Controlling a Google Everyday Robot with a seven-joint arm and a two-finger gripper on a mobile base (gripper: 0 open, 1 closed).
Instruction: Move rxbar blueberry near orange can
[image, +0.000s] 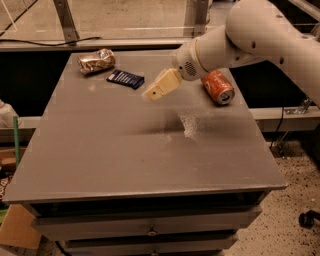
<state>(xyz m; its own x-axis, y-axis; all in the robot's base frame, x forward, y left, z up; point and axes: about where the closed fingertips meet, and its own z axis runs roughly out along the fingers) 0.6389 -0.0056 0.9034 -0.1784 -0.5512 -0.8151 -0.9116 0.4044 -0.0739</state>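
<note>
Navy-wrapped, the rxbar blueberry (125, 78) lay flat at the worktop's (100, 150) far left, well apart from the orange can (218, 86). My end effector (149, 94) hovered just beside the bar; open or closed, I could not tell. I judged this the retreat: I was moving up and right, away from the bar.

A gray table (100, 160) is filling the middle of the room, with drawers (150, 231) sitting under its top. Light is glaring off a pale patch (189, 125) near the tabletop's middle. Behind it, a metal rail (100, 45) is running across, and two metal posts (65, 20) are rising from a pale floor (130, 17), where a black cable (45, 41) is lying. To the right, speckled floor (295, 195) is showing, with a caster wheel (306, 218) resting on it. A cardboard box (20, 227) is sitting at the lower left. The gripper (148, 95) is hanging over the table's far half.
</note>
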